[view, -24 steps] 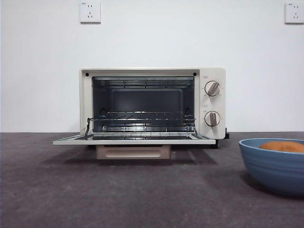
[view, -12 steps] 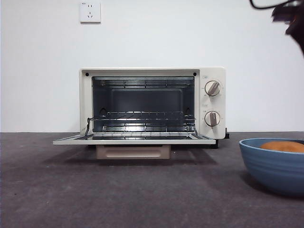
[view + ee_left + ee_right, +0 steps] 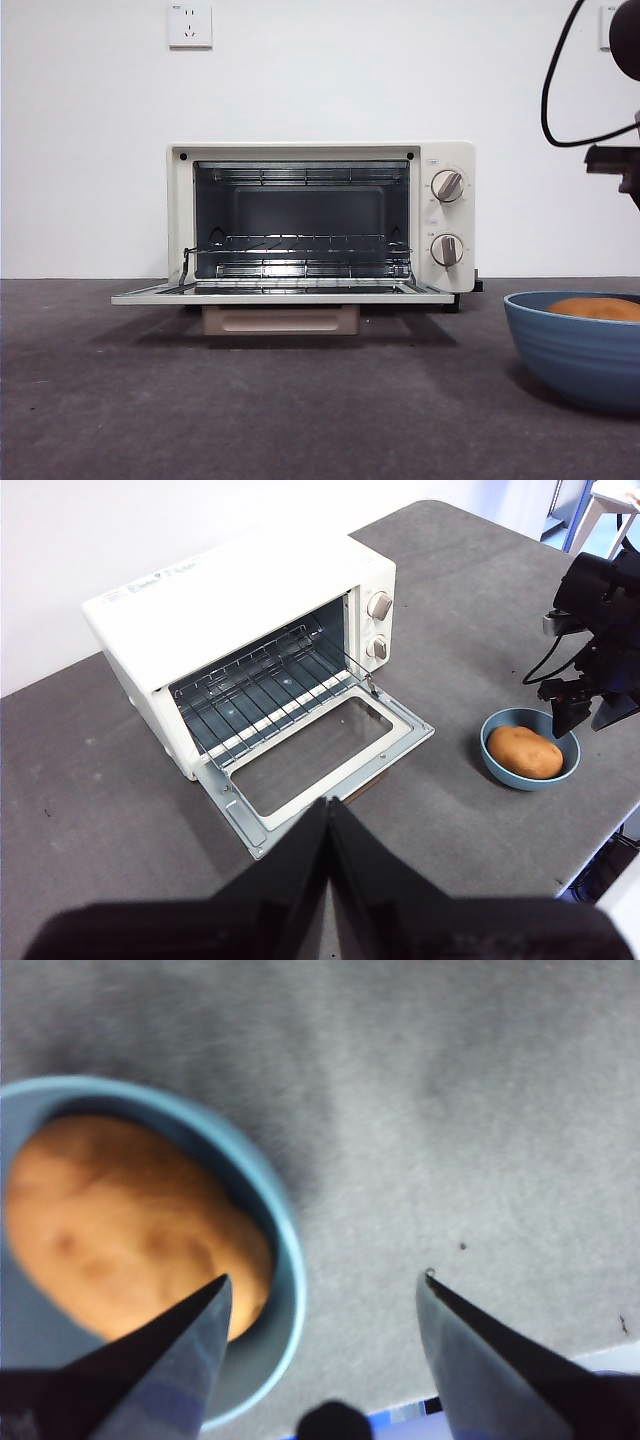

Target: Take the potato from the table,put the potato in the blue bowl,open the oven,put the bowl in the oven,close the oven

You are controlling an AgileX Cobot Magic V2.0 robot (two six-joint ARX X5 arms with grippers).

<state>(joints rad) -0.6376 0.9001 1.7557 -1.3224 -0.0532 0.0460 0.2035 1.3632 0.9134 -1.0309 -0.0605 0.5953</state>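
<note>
At surface right edge: blue bowl (image 3: 585, 345) sits with potato (image 3: 525, 752) inside, well apart from the oven (image 3: 320, 215), which lies toward 9 o'clock in front view.
Oven: door (image 3: 320, 755) dropped flat, rack bare.
Right claw (image 3: 320, 1295): released, jaws spread, hanging over the bowl rim; bowl toward 9 o'clock in its wrist view.
Left claw (image 3: 328, 815): clenched, empty, high over the oven front, waiting.
Potato axis: long axis slants across the bowl.
Nearer arm: right, by far.
Step (judged): bowl pickup comes next; rim grip likely.
</note>
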